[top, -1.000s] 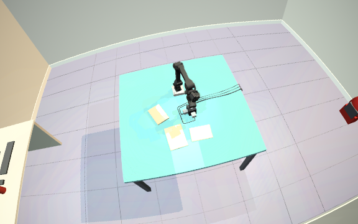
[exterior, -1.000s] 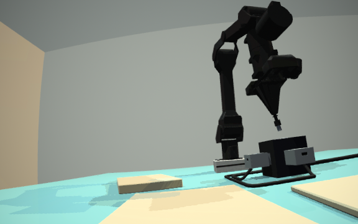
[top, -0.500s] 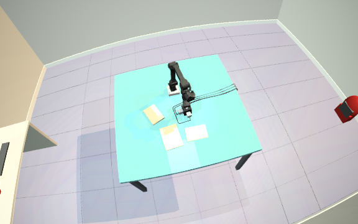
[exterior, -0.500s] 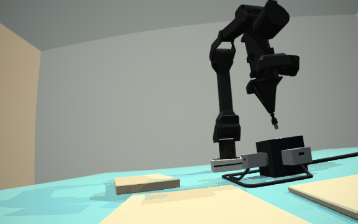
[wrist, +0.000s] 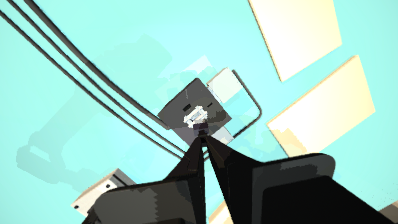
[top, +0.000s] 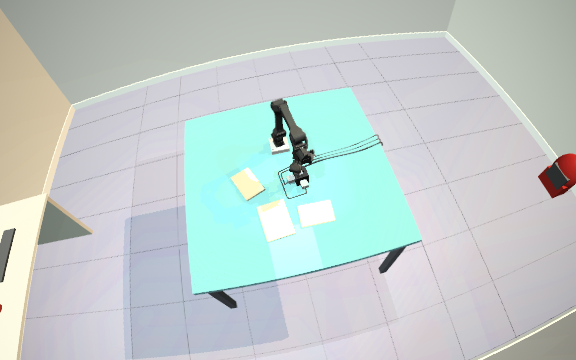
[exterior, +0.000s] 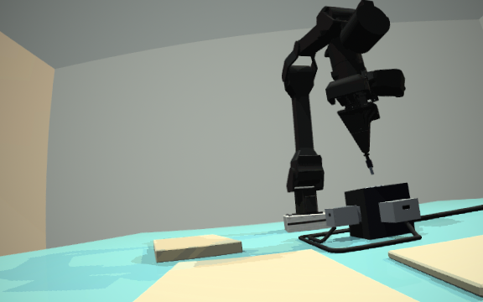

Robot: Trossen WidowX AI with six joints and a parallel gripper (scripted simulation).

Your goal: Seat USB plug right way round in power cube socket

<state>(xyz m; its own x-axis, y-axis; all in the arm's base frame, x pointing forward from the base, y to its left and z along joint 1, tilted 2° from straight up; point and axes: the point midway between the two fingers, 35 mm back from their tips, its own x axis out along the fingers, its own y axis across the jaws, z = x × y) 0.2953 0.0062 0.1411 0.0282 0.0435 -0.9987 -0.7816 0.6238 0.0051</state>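
Observation:
The black power cube (top: 304,177) (exterior: 356,218) (wrist: 187,95) stands upright on the table. My gripper (exterior: 366,153) (wrist: 203,140) is shut on the black USB plug (exterior: 369,163) (wrist: 200,128) and holds it above the cube's top. In the exterior view there is a gap between the plug's metal tip, which points down, and the cube. The plug leans slightly. In the wrist view a white-marked area and small dark slots show on the cube's top, just beyond the plug. Which way round the plug is turned cannot be told.
Two light grey adapters (exterior: 342,216) (exterior: 400,210) stick out from the cube's sides. Black cables (top: 348,150) (exterior: 338,251) (wrist: 90,65) run around and away from it. Flat cream blocks (top: 247,184) (top: 276,220) (top: 316,213) lie in front. The arm's white base (top: 280,146) (exterior: 304,223) is behind.

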